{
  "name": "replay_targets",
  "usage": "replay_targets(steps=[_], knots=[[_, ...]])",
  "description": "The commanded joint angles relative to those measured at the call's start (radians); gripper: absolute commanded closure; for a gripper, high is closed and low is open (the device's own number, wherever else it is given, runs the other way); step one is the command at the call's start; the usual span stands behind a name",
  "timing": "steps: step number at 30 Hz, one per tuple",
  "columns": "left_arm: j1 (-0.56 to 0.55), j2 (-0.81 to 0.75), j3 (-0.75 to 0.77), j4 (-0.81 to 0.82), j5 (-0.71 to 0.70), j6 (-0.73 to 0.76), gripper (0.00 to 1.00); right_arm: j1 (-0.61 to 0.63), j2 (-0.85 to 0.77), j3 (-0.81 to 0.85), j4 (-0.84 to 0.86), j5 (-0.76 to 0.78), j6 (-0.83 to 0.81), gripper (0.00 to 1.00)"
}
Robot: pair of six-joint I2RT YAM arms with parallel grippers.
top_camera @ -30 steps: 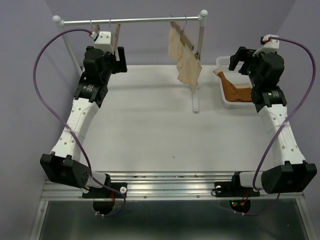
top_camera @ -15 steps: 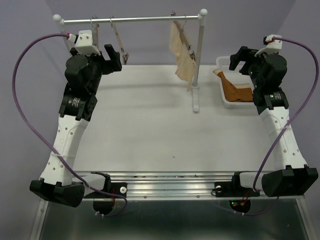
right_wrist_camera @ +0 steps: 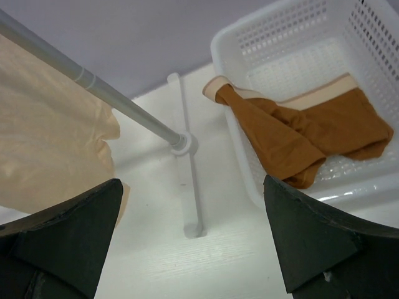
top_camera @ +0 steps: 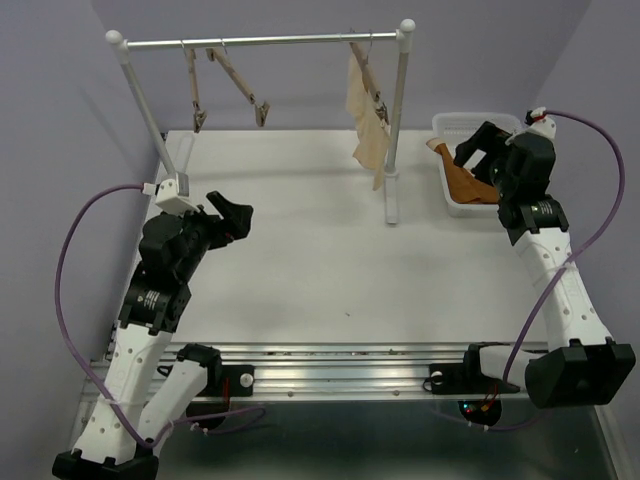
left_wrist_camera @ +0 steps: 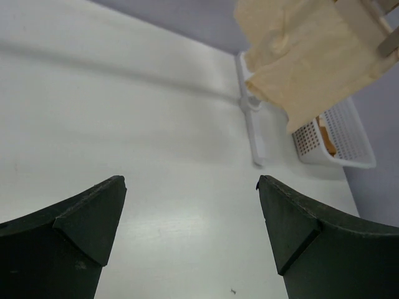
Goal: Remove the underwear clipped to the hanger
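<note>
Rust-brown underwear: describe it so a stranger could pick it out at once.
On the white table, at far right beside the metal garment rack, sits a white perforated plastic basket. The rust-brown fabric underwear lies inside, one pale-edged end over the rim. Its neighbour, the cream fabric garment, hangs from the rack instead.

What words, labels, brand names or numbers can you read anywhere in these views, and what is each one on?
None: no readable word, number or sign shows in any view.
Checked and bare of text: the white basket, the underwear lying in it, the cream garment, the rail, the left arm and the right arm.
</note>
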Motion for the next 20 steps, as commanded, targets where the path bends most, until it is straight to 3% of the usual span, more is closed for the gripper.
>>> replay_targets(steps=[1,9,20], knots=[[-0.003,-0.078,-0.081,-0.044,-0.024,-0.046,0.01,-0.004,-0.061,-0.071,-0.042,0.069,0.101,0.0],[-0.003,-0.138,-0.201,0.012,-0.033,-0.086,0.01,-0.004,-0.087,-0.15,-0.111,0.089,0.141,0.0],[-0.003,-0.082,-0.181,0.061,-0.044,-0.102,0.01,-0.004,-0.089,-0.156,-0.125,0.092,0.107,0.0]])
